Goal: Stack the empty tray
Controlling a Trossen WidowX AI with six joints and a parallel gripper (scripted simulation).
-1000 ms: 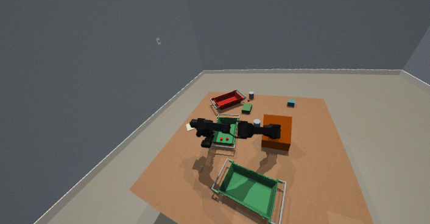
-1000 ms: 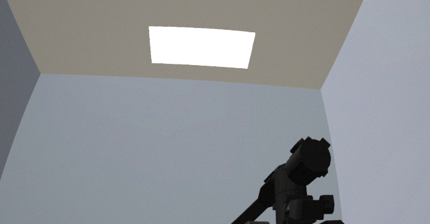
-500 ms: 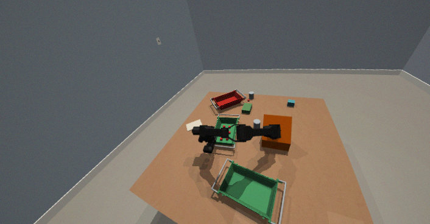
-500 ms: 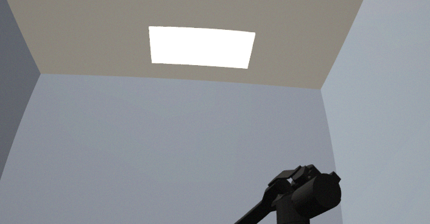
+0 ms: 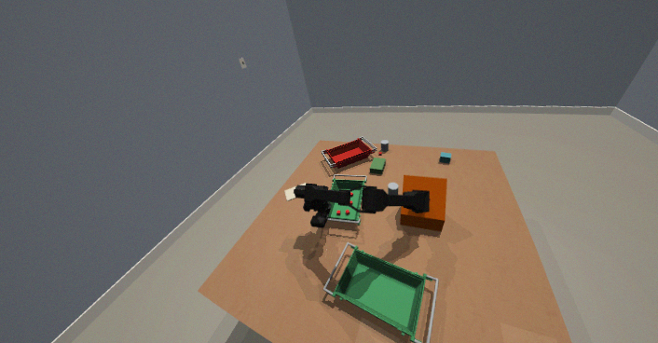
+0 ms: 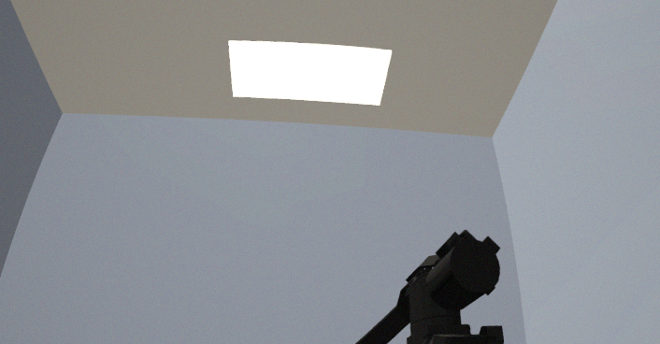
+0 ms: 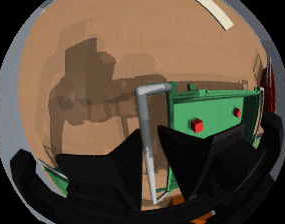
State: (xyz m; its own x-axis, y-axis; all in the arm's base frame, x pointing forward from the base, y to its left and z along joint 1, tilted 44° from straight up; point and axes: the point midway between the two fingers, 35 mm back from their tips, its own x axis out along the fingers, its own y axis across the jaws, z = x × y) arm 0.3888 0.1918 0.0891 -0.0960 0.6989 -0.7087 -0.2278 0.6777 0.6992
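The loaded green tray stands upright on the table with small red blocks inside, partly hidden by the arm in the top view. Its near bar and far bar are swung out over its ends. My gripper is slightly open, with a narrow gap and nothing held. In the wrist view the near bar shows through and below that gap; how far below I cannot tell. The empty green tray lies upright nearer the top camera, its bars out at both ends.
An orange block stands right of the loaded tray, with a grey cylinder beside it. A red tray, a green block, another cylinder and a teal block are farther back. A cream card lies left of the loaded tray.
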